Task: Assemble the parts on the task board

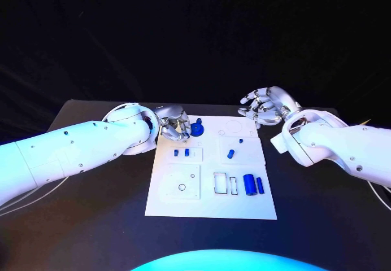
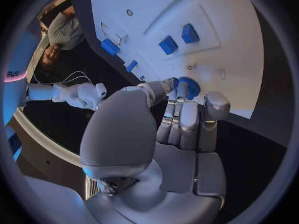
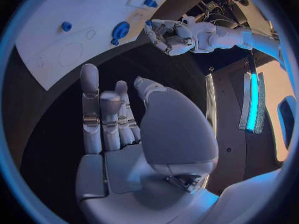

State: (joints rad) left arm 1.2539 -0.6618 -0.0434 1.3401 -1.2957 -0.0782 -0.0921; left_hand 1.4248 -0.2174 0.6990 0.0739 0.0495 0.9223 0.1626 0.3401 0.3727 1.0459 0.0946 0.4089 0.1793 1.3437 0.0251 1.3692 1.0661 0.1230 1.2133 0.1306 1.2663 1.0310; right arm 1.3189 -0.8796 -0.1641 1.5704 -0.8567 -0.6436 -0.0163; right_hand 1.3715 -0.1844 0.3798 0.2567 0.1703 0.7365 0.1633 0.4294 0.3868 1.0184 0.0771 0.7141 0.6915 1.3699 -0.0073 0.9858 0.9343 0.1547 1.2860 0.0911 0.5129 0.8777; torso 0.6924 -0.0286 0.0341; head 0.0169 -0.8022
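The white task board [image 1: 210,203] lies in the middle of the black table. A blue round part [image 1: 197,127] stands at its far left corner. My left hand [image 1: 173,126] is curled beside it, and in the left wrist view the thumb and fingertips [image 2: 181,102] are next to the blue round part [image 2: 189,87], not gripping it. Two small blue parts [image 1: 182,152] and another [image 1: 232,152] sit mid-board. Two blue cylinders [image 1: 253,184] lie at the near right. My right hand [image 1: 265,107] hangs off the far right corner, fingers spread, holding nothing; its palm [image 3: 118,124] faces the table.
The black table [image 1: 98,226] shows bare surface on both sides of the board. White cables [image 1: 33,195] trail under my left arm. Recessed square plates [image 1: 181,182] and a rectangular slot [image 1: 221,183] mark the board's near half.
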